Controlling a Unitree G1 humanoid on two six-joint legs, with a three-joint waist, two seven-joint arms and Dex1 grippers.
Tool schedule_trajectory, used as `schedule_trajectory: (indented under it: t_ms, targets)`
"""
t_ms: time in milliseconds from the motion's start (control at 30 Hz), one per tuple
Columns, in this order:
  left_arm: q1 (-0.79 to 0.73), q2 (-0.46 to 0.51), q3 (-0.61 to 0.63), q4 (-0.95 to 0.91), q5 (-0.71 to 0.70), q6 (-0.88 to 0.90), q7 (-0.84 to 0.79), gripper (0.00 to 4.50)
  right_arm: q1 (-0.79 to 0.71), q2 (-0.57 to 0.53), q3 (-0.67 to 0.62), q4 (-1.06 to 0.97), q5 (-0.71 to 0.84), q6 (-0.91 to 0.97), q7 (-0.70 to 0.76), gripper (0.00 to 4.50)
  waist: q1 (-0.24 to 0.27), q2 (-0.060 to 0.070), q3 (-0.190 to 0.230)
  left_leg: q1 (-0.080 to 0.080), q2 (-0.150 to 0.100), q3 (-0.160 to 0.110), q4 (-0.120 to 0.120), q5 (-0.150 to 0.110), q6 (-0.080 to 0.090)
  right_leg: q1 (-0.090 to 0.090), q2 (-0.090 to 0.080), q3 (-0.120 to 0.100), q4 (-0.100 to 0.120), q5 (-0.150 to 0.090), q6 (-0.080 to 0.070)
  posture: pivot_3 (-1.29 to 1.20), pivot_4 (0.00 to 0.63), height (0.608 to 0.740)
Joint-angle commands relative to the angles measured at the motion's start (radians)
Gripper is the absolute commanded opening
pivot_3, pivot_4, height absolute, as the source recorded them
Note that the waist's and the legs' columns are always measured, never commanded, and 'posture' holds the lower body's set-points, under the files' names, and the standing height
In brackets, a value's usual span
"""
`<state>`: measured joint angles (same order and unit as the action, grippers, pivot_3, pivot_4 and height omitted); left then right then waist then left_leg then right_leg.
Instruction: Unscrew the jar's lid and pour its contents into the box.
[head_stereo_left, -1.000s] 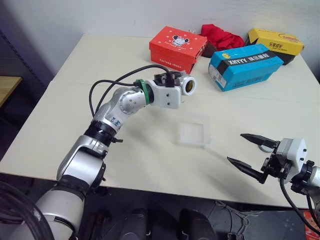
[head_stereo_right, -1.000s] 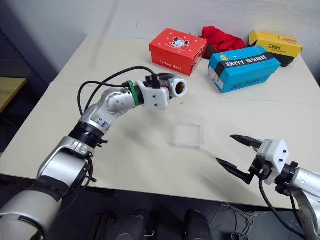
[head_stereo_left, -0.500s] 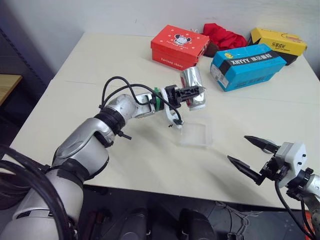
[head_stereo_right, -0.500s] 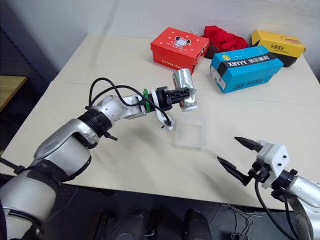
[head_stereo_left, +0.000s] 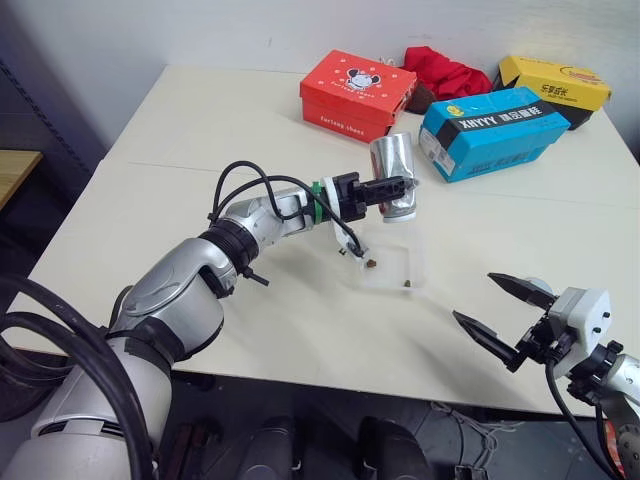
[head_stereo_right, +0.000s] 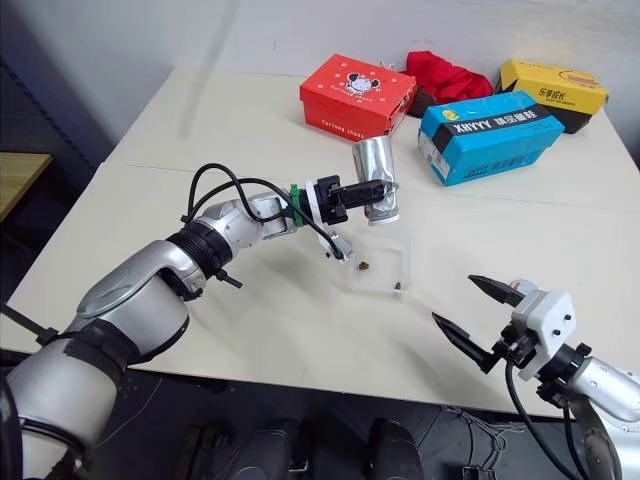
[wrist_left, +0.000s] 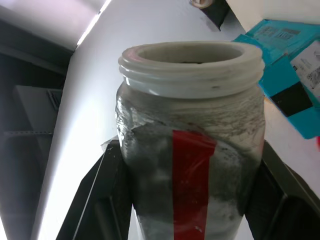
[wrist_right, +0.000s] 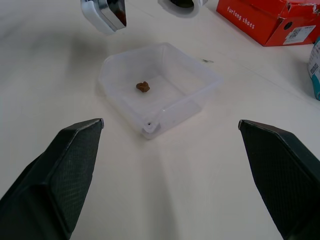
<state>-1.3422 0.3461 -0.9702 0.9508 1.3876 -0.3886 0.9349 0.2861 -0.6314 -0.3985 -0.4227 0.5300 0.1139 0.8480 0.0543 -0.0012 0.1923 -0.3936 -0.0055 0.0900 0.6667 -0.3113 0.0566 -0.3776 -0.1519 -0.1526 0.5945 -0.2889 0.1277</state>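
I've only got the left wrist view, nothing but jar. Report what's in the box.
Observer: Two brown pieces lie in the clear box.
Operator: Give me the jar's position over it.
Observer: The jar, clamped in the left gripper, hangs mouth-down above the box's far edge.
Operator: Now the right gripper.
Observer: The right gripper is open and empty, to the right of the box, apart from it.
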Motion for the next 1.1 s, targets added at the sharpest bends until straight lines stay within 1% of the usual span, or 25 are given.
schedule_trajectory:
  t_ms: [33,100,133,167,200,233,267,300,333,400,467,533,600,633,700,767,867,900,1000,1100]
  targets:
    - [0.017,0.036,0.164,0.011,-0.302,-0.289,-0.171,2.34,0.001,0.005,-0.011,-0.019,0.023,-0.018,0.015,4.44,-0.002,0.000,0.000,0.000,0.000,0.000,0.000,0.000,0.000,0.000,-0.001,0.000,0.000,0.000,0.000,0.00,0.150,0.740]
    - [0.069,0.054,0.284,0.047,-0.570,-0.485,-0.392,2.34,-0.005,0.003,-0.006,-0.007,0.027,-0.032,0.040,4.44,-0.009,0.000,0.000,0.001,0.000,0.000,0.000,0.000,0.000,0.000,-0.002,0.000,0.001,0.000,0.000,0.00,0.150,0.740]
    - [0.090,0.057,0.329,0.055,-0.667,-0.539,-0.486,2.34,-0.009,0.004,-0.005,-0.003,0.028,-0.038,0.047,4.44,-0.013,0.000,0.000,0.002,0.000,0.001,0.000,0.000,0.000,0.000,-0.006,0.000,0.001,0.000,0.000,0.00,0.150,0.740]
    - [0.128,0.049,0.398,0.053,-0.822,-0.532,-0.654,2.34,-0.015,0.006,-0.003,0.004,0.031,-0.048,0.061,4.44,-0.017,0.000,0.000,0.003,0.000,0.001,0.000,0.000,0.000,0.001,-0.010,-0.002,0.002,0.000,-0.001,0.00,0.150,0.740]
    - [0.189,0.042,0.486,0.011,-1.040,-0.450,-0.886,2.34,-0.031,0.009,0.001,0.020,0.035,-0.062,0.076,4.44,-0.021,0.000,0.000,0.003,0.000,0.001,0.001,0.000,-0.001,0.001,-0.011,-0.003,0.003,0.000,-0.001,0.00,0.150,0.740]
    - [0.237,0.044,0.559,-0.032,-1.201,-0.361,-1.069,2.34,-0.047,0.016,0.005,0.034,0.050,-0.075,0.098,4.44,-0.029,0.000,0.000,0.003,-0.001,0.001,0.002,0.000,-0.001,0.001,-0.011,-0.003,0.005,0.000,-0.001,0.00,0.150,0.740]
    - [0.280,0.047,0.631,-0.082,-1.335,-0.258,-1.207,2.34,-0.064,0.023,0.007,0.049,0.063,-0.083,0.113,4.44,-0.032,0.001,0.000,0.003,-0.001,0.001,0.005,0.000,0.000,0.002,-0.011,-0.004,0.008,0.000,-0.001,0.00,0.150,0.740]
    - [0.315,0.053,0.695,-0.133,-1.434,-0.138,-1.297,2.34,-0.083,0.032,0.009,0.064,0.071,-0.090,0.117,4.44,-0.037,0.001,0.000,0.003,-0.001,0.001,0.008,0.000,0.000,0.001,-0.008,-0.004,0.010,0.000,-0.001,0.00,0.150,0.740]
    - [0.350,0.066,0.757,-0.182,-1.511,-0.016,-1.346,2.34,-0.103,0.043,0.013,0.075,0.091,-0.099,0.136,4.44,-0.041,0.001,0.000,0.003,-0.001,0.001,0.010,0.000,0.000,0.001,-0.005,-0.003,0.011,0.000,-0.001,0.00,0.150,0.740]
    - [0.424,0.102,0.880,-0.270,-1.624,0.192,-1.364,2.34,-0.137,0.057,0.034,0.093,0.099,-0.139,0.182,4.44,-0.051,0.001,0.000,0.003,0.000,0.000,0.014,0.000,0.000,0.002,-0.004,-0.003,0.014,0.000,-0.001,0.00,0.150,0.740]
    - [0.499,0.144,0.965,-0.356,-1.677,0.330,-1.358,2.34,-0.156,0.075,0.048,0.102,0.110,-0.150,0.195,4.44,-0.059,0.001,0.000,0.004,0.000,0.001,0.015,0.000,0.000,0.002,-0.003,-0.001,0.017,0.000,-0.001,0.00,0.150,0.740]
    - [0.621,0.195,1.080,-0.483,-1.750,0.438,-1.341,2.34,-0.176,0.098,0.070,0.103,0.122,-0.166,0.211,4.44,-0.062,0.001,0.000,0.006,0.000,0.001,0.015,0.000,0.000,0.002,-0.002,0.002,0.018,0.000,-0.001,0.00,0.150,0.740]
    - [0.753,0.229,1.186,-0.588,-1.795,0.460,-1.335,2.34,-0.199,0.125,0.092,0.104,0.134,-0.200,0.241,4.44,-0.061,0.001,0.000,0.007,0.001,0.002,0.014,-0.001,-0.001,0.002,-0.001,0.006,0.020,0.000,-0.001,0.00,0.150,0.740]
    - [0.810,0.239,1.227,-0.618,-1.794,0.445,-1.327,2.34,-0.208,0.132,0.104,0.107,0.125,-0.220,0.253,4.44,-0.060,0.001,0.000,0.008,0.001,0.002,0.014,-0.001,-0.002,0.002,0.000,0.008,0.020,-0.001,-0.001,0.00,0.150,0.740]
    - [0.894,0.243,1.294,-0.657,-1.794,0.437,-1.298,2.34,-0.226,0.145,0.123,0.119,0.109,-0.251,0.271,4.44,-0.056,0.000,0.000,0.008,0.001,0.002,0.014,-0.001,-0.002,0.002,0.000,0.015,0.020,0.000,-0.001,0.00,0.150,0.740]
    - [0.965,0.236,1.342,-0.663,-1.776,0.399,-1.276,2.34,-0.242,0.156,0.140,0.135,0.099,-0.271,0.274,4.44,-0.044,0.000,0.000,0.008,0.000,0.001,0.015,-0.002,-0.002,0.002,0.000,0.017,0.019,0.000,-0.001,0.00,0.150,0.740]
    - [1.009,0.204,1.373,-0.649,-1.778,0.356,-1.277,2.34,-0.251,0.151,0.155,0.154,0.089,-0.283,0.283,4.44,-0.026,-0.001,0.000,0.008,0.000,0.001,0.015,-0.004,-0.002,0.002,0.000,0.019,0.018,0.000,-0.001,0.00,0.150,0.740]
    - [1.023,0.199,1.364,-0.635,-1.756,0.327,-1.285,2.34,-0.253,0.146,0.159,0.158,0.085,-0.285,0.286,4.44,-0.023,-0.001,0.000,0.007,0.000,0.001,0.015,-0.007,-0.006,0.002,-0.001,0.018,0.018,0.000,-0.001,0.00,0.150,0.740]
    - [1.039,0.164,1.364,-0.578,-1.732,0.258,-1.287,2.34,-0.264,0.138,0.168,0.163,0.080,-0.281,0.285,4.44,-0.026,-0.001,-0.001,0.007,0.000,0.002,0.015,-0.008,-0.006,0.002,-0.001,0.019,0.018,0.000,-0.002,0.00,0.150,0.740]
    - [1.038,0.134,1.372,-0.551,-1.737,0.230,-1.290,2.34,-0.285,0.129,0.173,0.154,0.079,-0.260,0.271,4.44,-0.031,-0.001,-0.001,0.008,0.001,0.003,0.015,-0.008,-0.005,0.001,0.001,0.019,0.018,0.000,-0.002,0.00,0.150,0.740]
